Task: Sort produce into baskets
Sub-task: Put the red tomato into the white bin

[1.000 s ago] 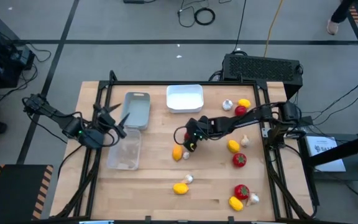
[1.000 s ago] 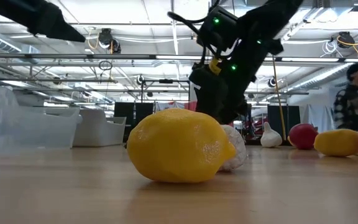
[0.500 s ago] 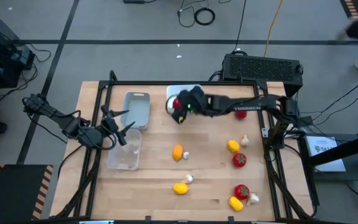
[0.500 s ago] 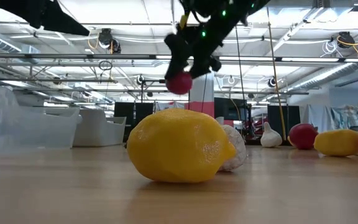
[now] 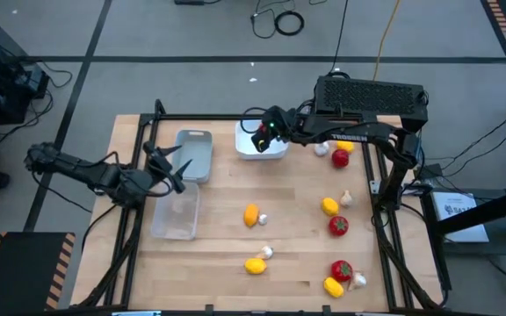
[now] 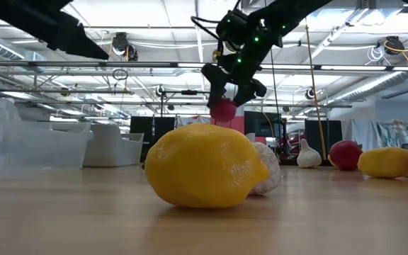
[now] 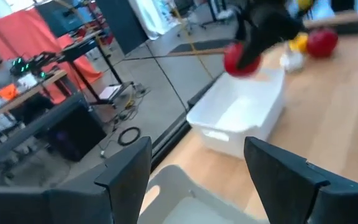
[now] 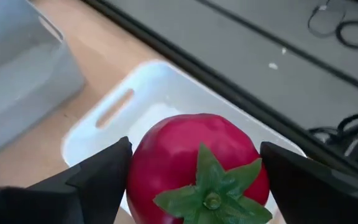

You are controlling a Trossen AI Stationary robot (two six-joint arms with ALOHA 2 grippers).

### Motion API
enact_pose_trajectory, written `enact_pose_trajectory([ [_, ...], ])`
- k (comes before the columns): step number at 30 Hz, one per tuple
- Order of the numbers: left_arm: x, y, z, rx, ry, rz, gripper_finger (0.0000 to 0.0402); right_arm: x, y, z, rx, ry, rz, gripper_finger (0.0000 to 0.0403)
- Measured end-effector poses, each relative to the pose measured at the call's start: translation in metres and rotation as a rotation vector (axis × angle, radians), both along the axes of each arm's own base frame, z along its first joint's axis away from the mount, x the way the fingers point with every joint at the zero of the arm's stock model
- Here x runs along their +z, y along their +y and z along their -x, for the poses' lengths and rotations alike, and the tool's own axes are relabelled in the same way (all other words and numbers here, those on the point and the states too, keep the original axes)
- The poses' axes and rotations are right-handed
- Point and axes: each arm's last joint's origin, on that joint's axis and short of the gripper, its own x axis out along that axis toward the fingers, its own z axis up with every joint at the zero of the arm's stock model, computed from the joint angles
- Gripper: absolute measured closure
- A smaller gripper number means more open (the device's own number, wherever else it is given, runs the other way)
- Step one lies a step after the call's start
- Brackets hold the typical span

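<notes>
- The right gripper [image 8: 191, 171] holds a red fruit [image 8: 199, 163] by its round sides, above the white basket [image 8: 166, 93].
- It looks light, smooth and slippery.
- The left gripper [image 7: 197, 165], beside the grey basket [image 5: 193, 155], is partly open.

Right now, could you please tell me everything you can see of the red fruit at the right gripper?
The red fruit is round, smooth and glossy, plastic-looking, with a green star-shaped top facing the wrist camera. It sits between the fingers of the right gripper, in the air above the white basket, whose inside looks bare where it shows. The fingers stand wide beside it; whether they press it cannot be told.
</notes>
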Motion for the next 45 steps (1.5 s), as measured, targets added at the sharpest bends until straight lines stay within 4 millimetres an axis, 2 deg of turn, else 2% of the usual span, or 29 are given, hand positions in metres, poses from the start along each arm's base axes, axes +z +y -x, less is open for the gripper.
enact_pose_trajectory([
  [6,0.006,-0.001,-0.004,-0.070,-0.043,0.012,0.0137,-0.003,-0.003,0.005,-0.009,0.029,-0.043,0.0027],
  [13,0.007,-0.002,-0.004,-0.103,-0.033,0.002,0.0137,-0.004,-0.003,0.005,0.013,0.028,-0.065,0.0023],
  [17,0.007,-0.002,-0.004,-0.104,-0.028,-0.004,0.0137,0.006,0.002,0.009,0.101,0.024,-0.167,0.0023],
  [22,0.004,-0.001,-0.002,-0.086,0.023,-0.038,0.0137,0.024,0.015,0.019,0.134,0.164,-0.302,0.0023],
  [26,0.008,0.003,0.007,-0.002,-0.011,-0.054,0.0137,0.031,0.038,0.028,0.122,0.315,-0.399,0.0023],
  [32,0.012,0.006,0.018,-0.020,-0.052,-0.032,0.0137,0.027,0.086,0.041,0.097,0.543,-0.523,0.0023],
  [40,0.012,0.005,0.018,-0.058,-0.066,-0.004,0.0137,0.029,0.151,0.055,-0.052,0.716,-0.687,0.0023],
  [45,0.012,0.005,0.018,-0.057,-0.066,-0.003,0.0137,0.025,0.191,0.059,-0.073,0.742,-0.690,0.0023],
])
